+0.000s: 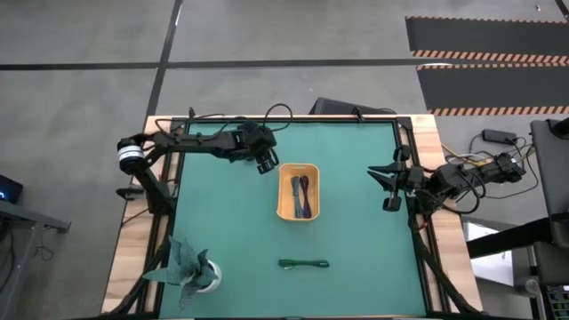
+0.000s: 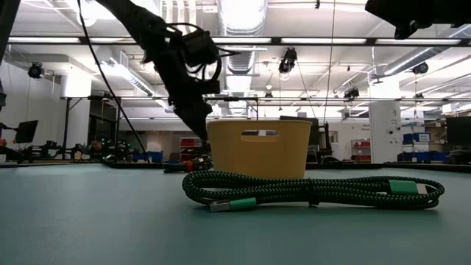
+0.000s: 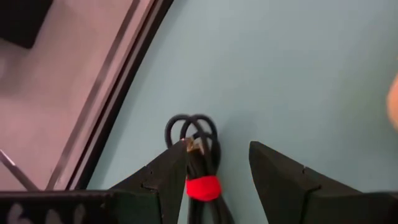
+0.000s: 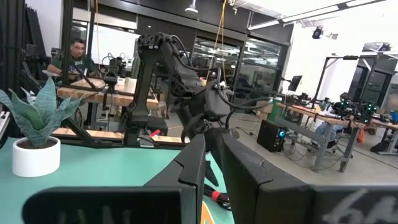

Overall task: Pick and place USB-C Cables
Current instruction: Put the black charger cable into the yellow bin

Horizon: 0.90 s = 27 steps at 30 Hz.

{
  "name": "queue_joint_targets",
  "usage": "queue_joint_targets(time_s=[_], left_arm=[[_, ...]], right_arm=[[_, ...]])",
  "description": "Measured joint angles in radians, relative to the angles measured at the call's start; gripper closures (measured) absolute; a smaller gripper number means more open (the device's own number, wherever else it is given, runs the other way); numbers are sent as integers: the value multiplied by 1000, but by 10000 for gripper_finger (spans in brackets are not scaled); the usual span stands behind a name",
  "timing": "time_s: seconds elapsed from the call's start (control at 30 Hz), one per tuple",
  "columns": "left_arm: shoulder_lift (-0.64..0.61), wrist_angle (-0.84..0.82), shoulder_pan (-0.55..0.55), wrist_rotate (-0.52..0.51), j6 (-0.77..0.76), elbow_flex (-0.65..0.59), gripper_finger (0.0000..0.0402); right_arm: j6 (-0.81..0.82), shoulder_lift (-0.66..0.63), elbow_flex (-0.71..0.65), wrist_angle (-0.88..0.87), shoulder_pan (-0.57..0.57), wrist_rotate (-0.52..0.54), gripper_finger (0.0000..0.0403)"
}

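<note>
1. Black-and-red cable (image 3: 198, 163) lies on the green table (image 1: 222, 222), just off the orange tray's far-left corner. The left wrist view shows it between the fingers of the left gripper (image 3: 214, 165), which are spread apart, nothing clamped. The cable hugs one finger; the other stands clear of it.
2. Left gripper (image 1: 264, 161), seen from above, hangs just beside the orange tray (image 1: 298, 191), near the table's far edge.
3. Step in hand, as I judge it: grasp this cable. To do it well, centre the bundle between the fingers before closing; as it sits, a close could push it sideways. Aim at the red band, where the strands are tied, so no loop slips free.
4. Tip contact with the mat: none. Go low enough to catch the whole bundle.
5. Tray holds cables already; a purple cable (image 1: 305, 196) shows, the rest too small to sort. Lift clear of the rim before the carry across.
6. Dark green cable (image 1: 303, 263) lies on the mat, near side, well apart from the tray, untouched.
7. Right gripper (image 1: 388, 188) waits at the table's right edge, its fingers close together with only a narrow gap, holding nothing.
</note>
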Motion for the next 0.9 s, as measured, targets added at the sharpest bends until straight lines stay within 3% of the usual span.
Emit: queue_joint_targets(time_s=[0.9], left_arm=[[3, 164, 63, 0, -61, -175, 242]], right_arm=[[-1, 0, 0, 0, 0, 0, 360]])
